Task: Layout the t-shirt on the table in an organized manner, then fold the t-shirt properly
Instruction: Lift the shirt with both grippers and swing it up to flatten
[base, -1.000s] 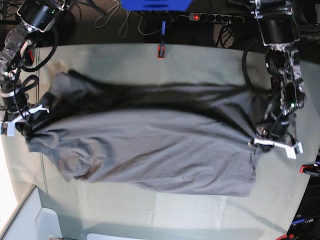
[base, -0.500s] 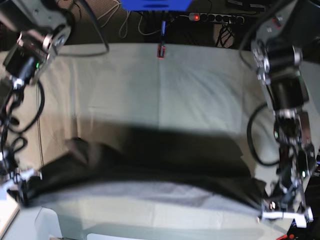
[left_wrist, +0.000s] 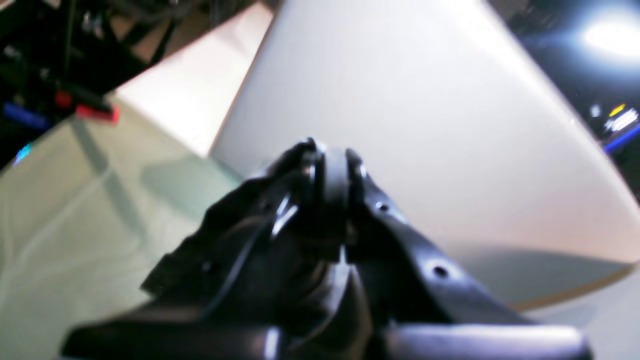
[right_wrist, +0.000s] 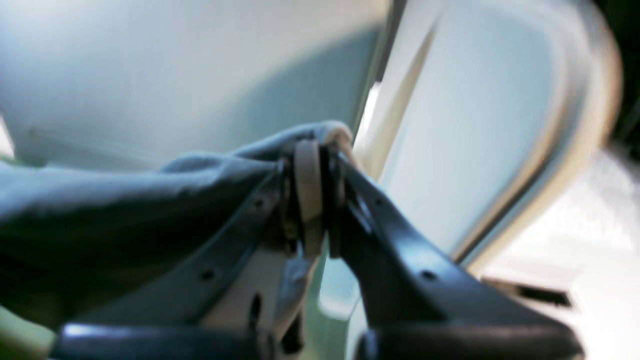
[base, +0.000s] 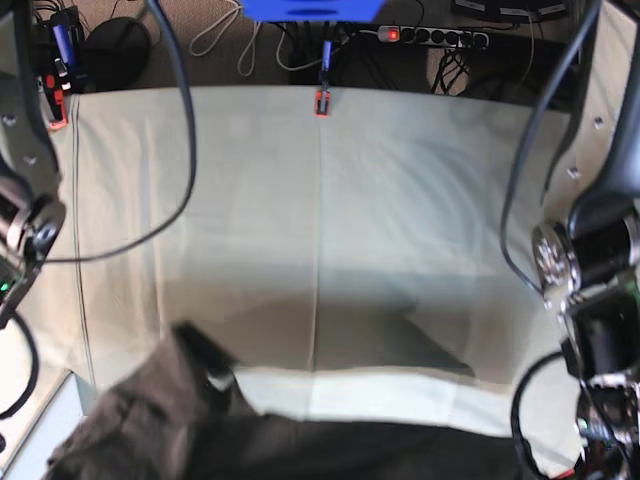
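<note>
A pale green creased cloth is covering the bench (base: 400, 200), with a red clamp (base: 321, 103) gripping its far edge and a power strip (base: 430, 36) and cables lying on the floor beyond.

Only the base view is showing the whole bench top; neither hand is appearing in it, just the arms at both sides. The wrist views are showing the hands close up. The left hand (left_wrist: 332, 165) is pinching a dark fold of the t-shirt (base: 250, 440) between closed fingers. The right hand (right_wrist: 312, 160) is likewise clamping grey fabric, which is trailing away to its left.

The t-shirt is stretching crosswise along the bench's near edge, its long axis running from one hand towards the other, one end bunching up higher.
</note>
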